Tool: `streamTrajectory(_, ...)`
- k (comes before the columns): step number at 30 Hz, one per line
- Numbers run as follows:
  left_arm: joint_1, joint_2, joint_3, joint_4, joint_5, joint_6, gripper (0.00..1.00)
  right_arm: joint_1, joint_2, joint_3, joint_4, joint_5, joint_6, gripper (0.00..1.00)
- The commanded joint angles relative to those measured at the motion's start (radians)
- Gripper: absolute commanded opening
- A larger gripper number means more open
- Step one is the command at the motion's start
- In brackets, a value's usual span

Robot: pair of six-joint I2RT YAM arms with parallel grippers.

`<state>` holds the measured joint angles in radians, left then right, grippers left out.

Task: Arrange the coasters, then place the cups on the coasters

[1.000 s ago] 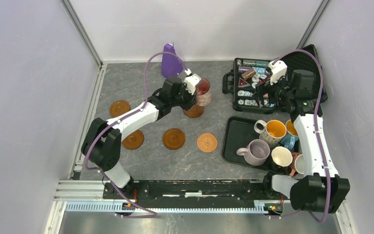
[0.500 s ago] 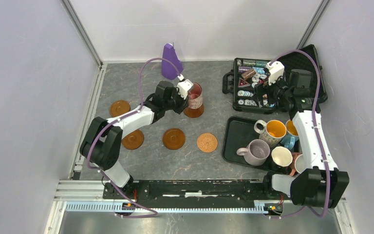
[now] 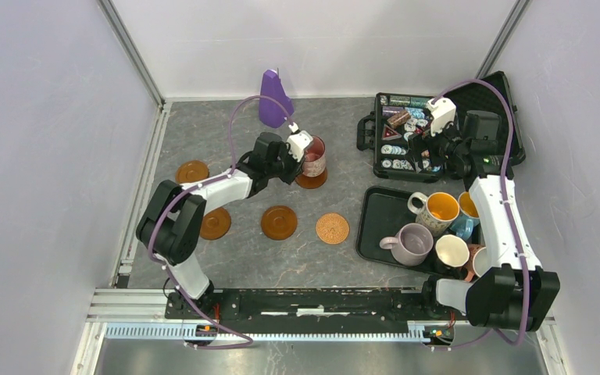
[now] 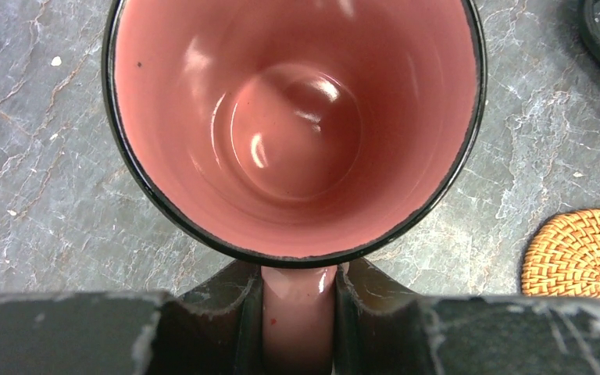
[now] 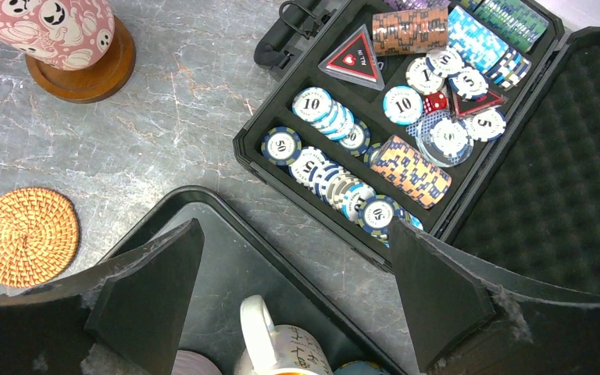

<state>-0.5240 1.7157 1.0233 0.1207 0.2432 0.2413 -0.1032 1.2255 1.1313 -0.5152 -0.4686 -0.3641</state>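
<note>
A pink mug (image 3: 313, 156) with a ghost pattern stands on a dark brown coaster (image 3: 311, 180) at the table's back middle. My left gripper (image 3: 297, 150) is shut on its handle (image 4: 298, 312), which sits tight between both fingers. Two bare dark brown coasters (image 3: 192, 171) (image 3: 215, 223) (image 3: 279, 222) and a woven orange-brown one (image 3: 332, 228) lie nearer the front, a third bare brown one at the left, level with the mug's. Several other mugs stand on the black tray (image 3: 375, 226), among them a white one with orange inside (image 3: 437, 209) and a lilac one (image 3: 411, 243). My right gripper (image 5: 294, 234) hangs open above the tray's far edge, holding nothing.
An open black case of poker chips (image 3: 406, 137) lies behind the tray, right under my right arm. A purple cone (image 3: 274, 98) stands at the back, just behind the pink mug. Grey walls close in on both sides.
The left arm has brought the pink mug down and a little to the left, from tilted in the air to upright on the coaster. The right gripper has barely shifted.
</note>
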Motion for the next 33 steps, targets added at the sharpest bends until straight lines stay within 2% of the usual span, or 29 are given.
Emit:
streamTrajectory(1,0.002,-0.014,0.034,0.148,0.008,0.005,0.02,-0.004,0.003,0.045,0.012,0.005,-0.007,0.95)
streamTrajectory(16,0.002,0.030,0.041,0.118,-0.001,-0.023,0.02,-0.004,0.010,0.038,0.015,0.010,-0.010,0.96)
streamTrajectory(27,0.002,0.021,0.037,0.082,0.001,-0.033,0.06,-0.004,0.005,0.026,0.024,0.011,-0.010,0.96)
streamTrajectory(33,-0.001,0.015,0.028,0.066,0.004,-0.034,0.14,-0.004,0.000,0.018,0.026,0.009,-0.009,0.96)
